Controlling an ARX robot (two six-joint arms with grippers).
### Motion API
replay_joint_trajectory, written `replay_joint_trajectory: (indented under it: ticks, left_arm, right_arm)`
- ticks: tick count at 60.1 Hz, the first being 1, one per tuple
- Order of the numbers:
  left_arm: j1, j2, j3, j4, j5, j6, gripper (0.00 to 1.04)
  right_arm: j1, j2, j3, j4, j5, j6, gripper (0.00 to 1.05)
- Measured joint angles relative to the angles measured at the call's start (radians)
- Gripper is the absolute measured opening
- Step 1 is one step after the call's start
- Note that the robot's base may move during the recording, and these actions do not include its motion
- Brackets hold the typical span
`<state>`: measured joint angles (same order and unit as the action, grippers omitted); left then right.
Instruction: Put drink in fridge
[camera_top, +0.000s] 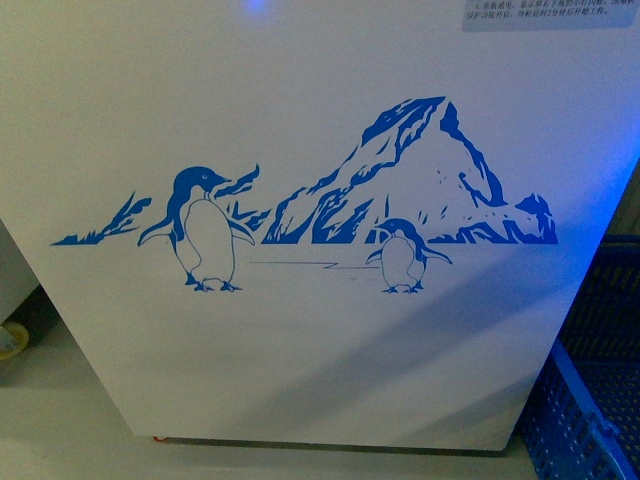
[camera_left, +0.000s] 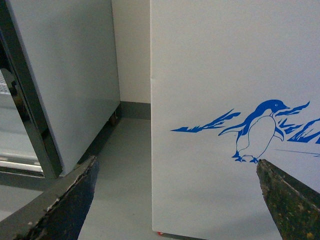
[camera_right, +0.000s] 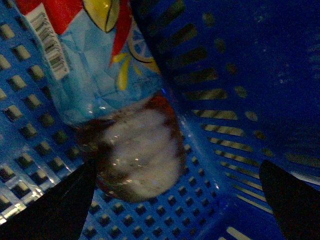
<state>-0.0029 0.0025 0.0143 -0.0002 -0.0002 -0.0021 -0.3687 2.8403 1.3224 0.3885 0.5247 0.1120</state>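
My right gripper (camera_right: 177, 170) is wide open, holding nothing | drink (camera_right: 100, 75) lies in the blue basket (camera_right: 225, 75), upper left of my right wrist view, walls close, so little room | my left gripper (camera_left: 176, 161) is open, empty | fridge (camera_top: 320, 350) front fills the front view; its lid is out of sight, I think higher up

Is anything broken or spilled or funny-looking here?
Nothing is spilled or broken. The bottle sits in the blue basket with its liquid inside, and the fridge front looks clean. Only the fingers of the left end effector look scuffed and chipped at the edges.
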Motion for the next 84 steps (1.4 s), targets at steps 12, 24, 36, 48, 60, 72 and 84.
replay_joint_trajectory:
  ticks: [12,24,36,48,60,72,84]
  left_arm:
    - [0.000,0.000,0.000,0.000,0.000,0.000,0.97]
    - [0.000,0.000,0.000,0.000,0.000,0.000,0.97]
    - [0.000,0.000,0.000,0.000,0.000,0.000,0.97]
    - [0.000,0.000,0.000,0.000,0.000,0.000,0.97]
    - [0.000,0.000,0.000,0.000,0.000,0.000,0.97]
    - [0.000,0.000,0.000,0.000,0.000,0.000,0.97]
    - [0.000,0.000,0.000,0.000,0.000,0.000,0.97]
  right_arm:
    - [0.003,0.061,0.126,-0.073,-0.020,0.032,0.97]
    - [-0.010,0.107,0.196,-0.109,-0.040,0.032,0.97]
    - [-0.034,0.148,0.240,-0.163,-0.100,0.032,0.97]
    - [-0.045,0.163,0.228,-0.163,-0.177,0.027,0.89]
    - [-0.040,0.142,0.172,-0.109,-0.206,0.018,0.65]
    - [-0.029,0.067,0.080,-0.045,-0.218,-0.023,0.51]
    - [-0.012,-0.061,-0.029,0.022,-0.229,-0.075,0.45]
